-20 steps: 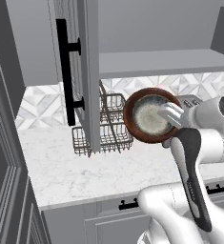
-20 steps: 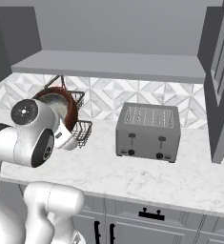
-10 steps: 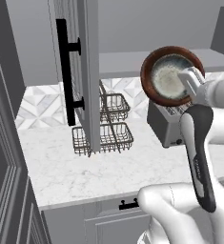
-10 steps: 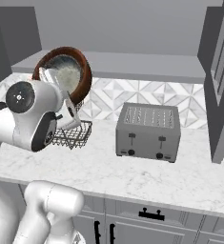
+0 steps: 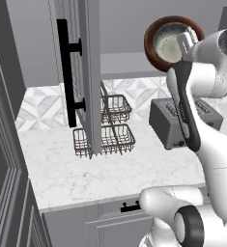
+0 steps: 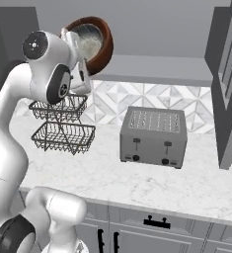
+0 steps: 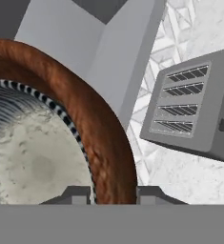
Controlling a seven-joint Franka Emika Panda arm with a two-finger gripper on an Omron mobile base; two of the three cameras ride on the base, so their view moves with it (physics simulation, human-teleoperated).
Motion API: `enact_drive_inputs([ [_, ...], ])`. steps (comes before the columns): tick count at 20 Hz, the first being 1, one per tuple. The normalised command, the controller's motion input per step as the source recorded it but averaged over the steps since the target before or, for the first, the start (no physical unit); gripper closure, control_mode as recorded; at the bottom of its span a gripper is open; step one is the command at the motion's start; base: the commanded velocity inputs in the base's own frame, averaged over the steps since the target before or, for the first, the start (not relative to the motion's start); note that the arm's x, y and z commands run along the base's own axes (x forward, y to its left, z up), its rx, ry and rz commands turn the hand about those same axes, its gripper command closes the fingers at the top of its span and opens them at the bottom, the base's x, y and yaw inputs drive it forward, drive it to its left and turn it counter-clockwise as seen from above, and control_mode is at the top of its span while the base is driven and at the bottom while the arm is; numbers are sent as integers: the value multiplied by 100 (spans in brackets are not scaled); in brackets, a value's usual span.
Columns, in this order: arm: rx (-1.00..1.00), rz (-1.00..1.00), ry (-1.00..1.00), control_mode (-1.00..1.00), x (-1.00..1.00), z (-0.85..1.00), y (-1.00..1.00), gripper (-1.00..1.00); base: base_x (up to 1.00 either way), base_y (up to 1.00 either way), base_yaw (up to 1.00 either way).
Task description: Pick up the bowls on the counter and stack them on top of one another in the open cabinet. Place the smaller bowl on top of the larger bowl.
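Observation:
The larger bowl (image 5: 150, 40), glossy reddish-brown, is held high and tipped on its side in front of the cabinet shelf (image 5: 124, 61). The smaller bowl (image 5: 167, 44), grey with a pale speckled inside, sits nested in it. My gripper (image 5: 185, 40) is shut across their rims. From the right, the larger bowl (image 6: 103, 47) and the smaller bowl (image 6: 88, 41) hang in front of the left end of the shelf (image 6: 152, 67). In the hand view my gripper (image 7: 114, 193) straddles the brown rim (image 7: 101, 136), with the speckled inside (image 7: 32, 157) to the left and the shelf (image 7: 61, 33) beyond.
The open cabinet door (image 5: 88, 72) with its black bar handle (image 5: 64, 72) stands left of the bowls. A two-tier wire basket (image 5: 110, 137) and a grey toaster (image 5: 170, 123) stand on the marble counter (image 5: 86, 169). Another cabinet door (image 6: 228, 84) hangs at the right.
My arm has lifted the nested bowls from in front of the wire basket up to the height of the cabinet shelf, tilting them more.

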Motion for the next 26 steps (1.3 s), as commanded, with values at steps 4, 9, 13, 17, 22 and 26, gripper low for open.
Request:
enact_drive_inputs([
  [4,14,0,23,-100,39,0,-27,100,0,0,0],
  [9,15,0,12,-100,7,0,-15,100,0,0,0],
  [13,0,0,-1,-100,9,-34,0,100,0,0,0],
  [17,0,0,0,-100,21,-37,0,100,0,0,0],
  [22,0,0,-2,-100,55,-11,0,100,0,0,0],
  [26,0,0,0,-100,73,-1,0,100,0,0,0],
])
